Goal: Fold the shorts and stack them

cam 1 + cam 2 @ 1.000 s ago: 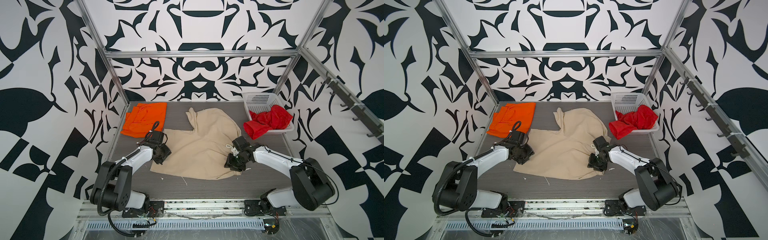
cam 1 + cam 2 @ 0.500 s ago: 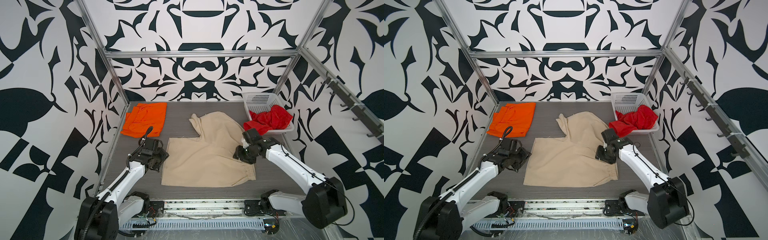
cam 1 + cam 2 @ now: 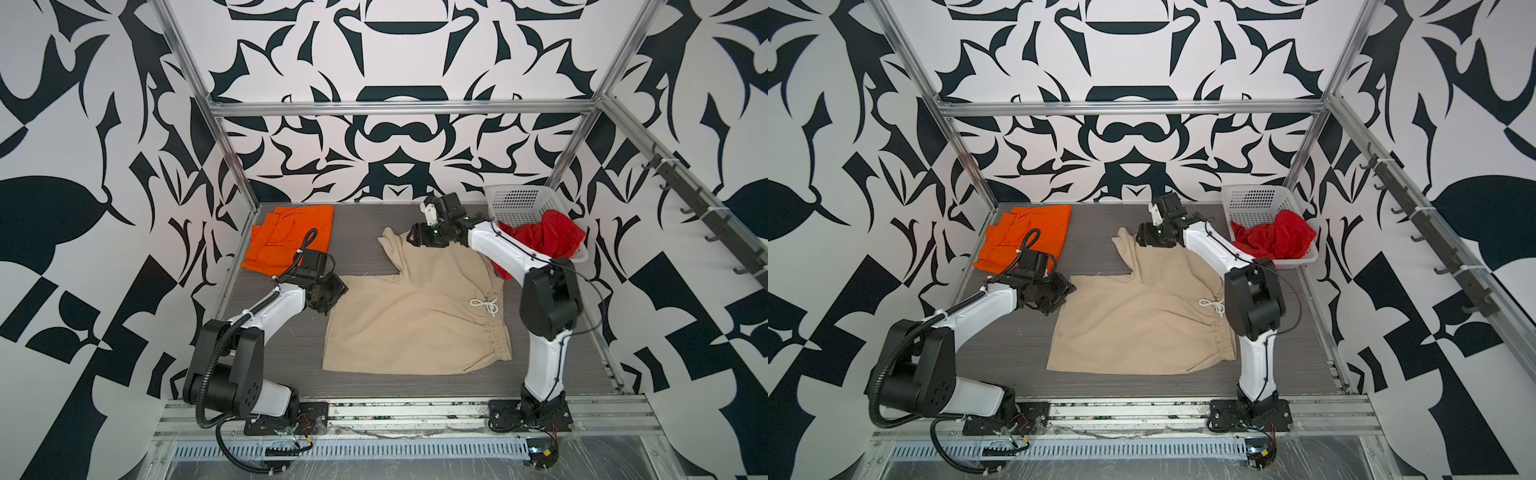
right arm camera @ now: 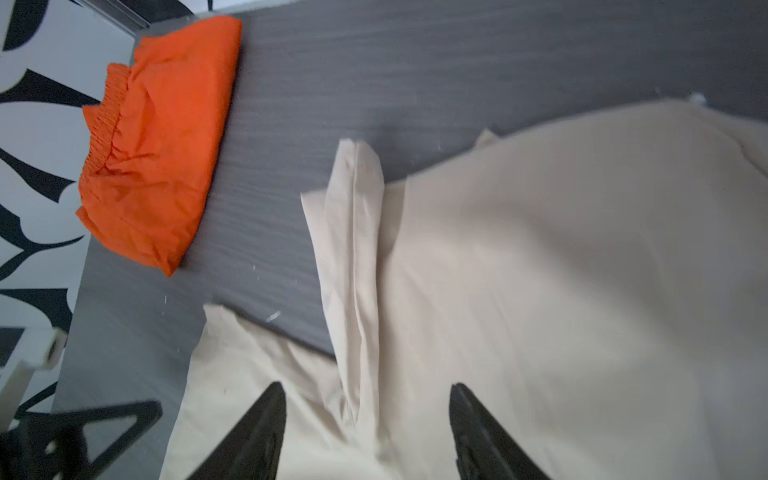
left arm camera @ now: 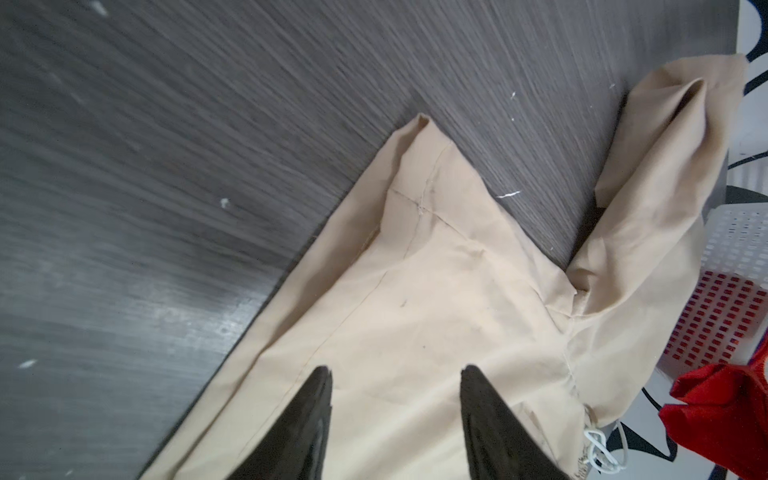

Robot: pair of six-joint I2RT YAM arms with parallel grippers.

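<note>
The beige shorts (image 3: 415,320) (image 3: 1142,324) lie spread nearly flat in the middle of the dark table (image 3: 361,232) (image 3: 1092,232) in both top views; the gathered waistband faces the right side, with the white drawstring (image 3: 484,306) (image 3: 1214,306) coiled on the cloth just beside it; one leg lies toward the left and the other reaches toward the back wall, its end creased. The left gripper (image 3: 332,291) (image 3: 1061,289) sits at the left corner of the nearer leg; in the left wrist view its two dark fingers stand apart (image 5: 395,370) over the beige cloth (image 5: 415,311) with nothing pinched between them. The right gripper (image 3: 413,237) (image 3: 1142,239) hangs over the end of the far leg; in the right wrist view its jaws are spread wide (image 4: 365,386), a raised fold of the beige cloth (image 4: 561,270) runs below the gap, and it has hold of nothing, though that picture is blurred. The orange shorts (image 3: 291,237) (image 3: 1025,232) (image 4: 158,166) rest folded in the back left corner, only a narrow gap from the beige pair. The red shorts (image 3: 548,237) (image 3: 1279,239) (image 5: 727,415) are heaped in the white basket (image 3: 519,201) (image 3: 1254,203) (image 5: 739,241) at the back right, spilling over its front rim.
</note>
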